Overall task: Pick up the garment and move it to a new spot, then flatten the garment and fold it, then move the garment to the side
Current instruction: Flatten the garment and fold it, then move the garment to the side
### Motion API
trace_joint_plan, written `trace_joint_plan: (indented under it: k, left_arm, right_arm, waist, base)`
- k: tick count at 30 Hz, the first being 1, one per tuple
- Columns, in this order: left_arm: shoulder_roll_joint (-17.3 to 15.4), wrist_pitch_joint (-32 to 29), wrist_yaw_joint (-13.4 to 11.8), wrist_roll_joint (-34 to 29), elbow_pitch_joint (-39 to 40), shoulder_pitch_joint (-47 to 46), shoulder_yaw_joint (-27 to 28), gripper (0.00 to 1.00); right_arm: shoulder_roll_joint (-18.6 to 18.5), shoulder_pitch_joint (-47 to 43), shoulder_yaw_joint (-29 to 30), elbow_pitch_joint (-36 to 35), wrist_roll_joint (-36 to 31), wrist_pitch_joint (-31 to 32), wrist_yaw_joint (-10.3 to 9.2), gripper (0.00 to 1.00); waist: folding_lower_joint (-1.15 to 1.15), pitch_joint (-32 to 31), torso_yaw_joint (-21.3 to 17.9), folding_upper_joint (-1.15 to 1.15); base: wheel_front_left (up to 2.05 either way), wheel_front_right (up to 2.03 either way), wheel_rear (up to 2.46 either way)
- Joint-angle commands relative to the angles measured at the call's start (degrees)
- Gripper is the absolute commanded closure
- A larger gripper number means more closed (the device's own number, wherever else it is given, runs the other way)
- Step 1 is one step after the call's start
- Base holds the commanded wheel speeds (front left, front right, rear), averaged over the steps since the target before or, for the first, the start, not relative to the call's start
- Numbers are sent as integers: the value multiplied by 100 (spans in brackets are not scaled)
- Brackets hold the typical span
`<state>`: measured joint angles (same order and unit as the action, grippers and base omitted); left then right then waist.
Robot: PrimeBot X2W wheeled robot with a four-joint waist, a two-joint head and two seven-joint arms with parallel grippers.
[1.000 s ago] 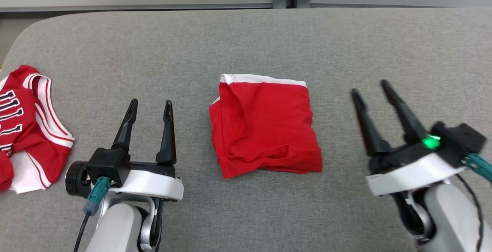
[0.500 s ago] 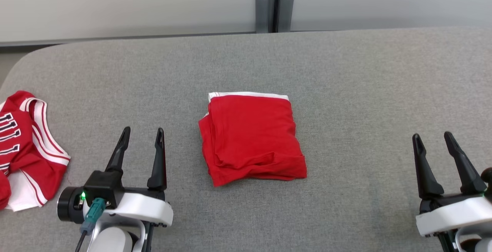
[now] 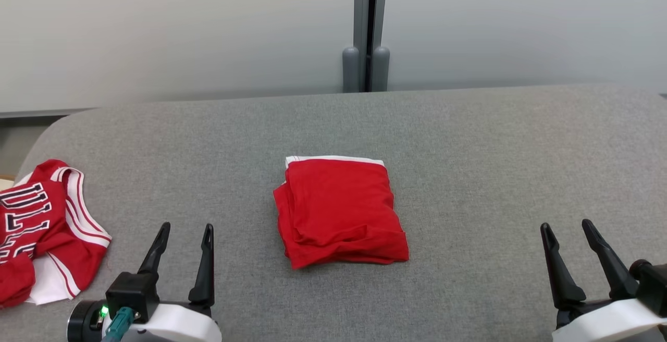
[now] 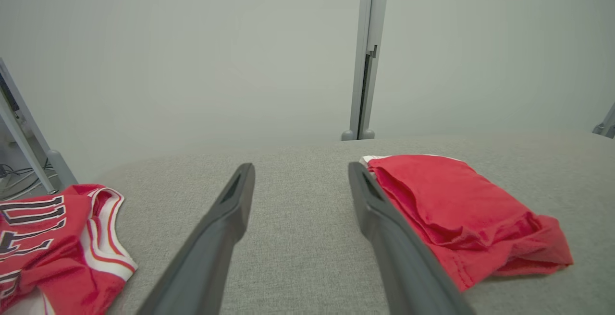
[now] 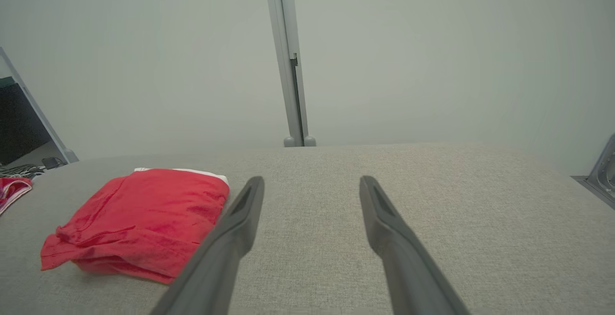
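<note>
The red garment (image 3: pixel 338 211) lies as a compact folded rectangle in the middle of the grey padded surface (image 3: pixel 469 138), with a white band along its far edge and a slightly rumpled, overhanging hem along its near edge. Judging from that, the pick-up, flattening and folding look finished, and what seems left is the last step: carrying the bundle off to one side, since it sits centrally between the two arms and nothing holds it.

The left gripper (image 3: pixel 187 226) hovers near the front edge, to the left of the garment and well apart from it, its two dark fingers spread with nothing between them. The right gripper (image 3: pixel 565 224) is at the near right, farther from the cloth, fingers likewise spread and empty.

A second piece, a red-and-white jersey (image 3: pixel 41 232) with dark lettering, lies crumpled at the far left of the surface.

Several things stay unclear. The jersey is cut by the left edge, so its lettering cannot be read whole. Both arms are cropped at the bottom edge of the head view. How many layers the fold has, and what kind of garment it is, cannot be told from here
</note>
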<state>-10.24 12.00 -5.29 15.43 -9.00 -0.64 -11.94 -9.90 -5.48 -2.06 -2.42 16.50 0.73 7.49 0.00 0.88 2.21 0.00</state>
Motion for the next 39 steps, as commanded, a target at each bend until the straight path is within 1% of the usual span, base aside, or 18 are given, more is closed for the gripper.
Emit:
trace_joint_plan:
  k: [1, 7, 16, 31, 35, 39]
  left_arm:
    - [-42, -15, -22, 28, 35, 66, 13, 0]
    - [-99, -115, -66, 66, 177, 258, -4, 0]
    - [-128, -170, -101, 83, 252, 244, -48, 0]
    - [-162, -162, -211, 132, 238, 268, -35, 0]
    - [-148, -131, -226, 118, 252, 185, -55, 0]
    - [-80, -72, -192, 93, 275, -36, -120, 0]
  right_arm:
    - [7, -80, 10, -29, -25, 41, 0, 0]
    - [36, -237, 57, -144, -109, 165, 0, 0]
    - [56, -257, 74, -243, -154, 266, 0, 0]
    - [108, -189, 11, -154, -148, 319, 0, 0]
    - [71, -149, 31, -130, -142, 322, 0, 0]
    - [36, -68, 41, -110, -105, 376, 0, 0]
  waist:
    - [0, -89, 21, 0]
    - [0, -182, 30, 0]
    - [0, -207, 21, 0]
    - [0, -270, -39, 0]
    - [0, -246, 5, 0]
    - [0, -130, 205, 0]
  base:
    - [0, 0, 0]
    - [0, 0, 0]
    - [0, 0, 0]
    - [0, 0, 0]
    - [0, 0, 0]
    - [0, 0, 0]
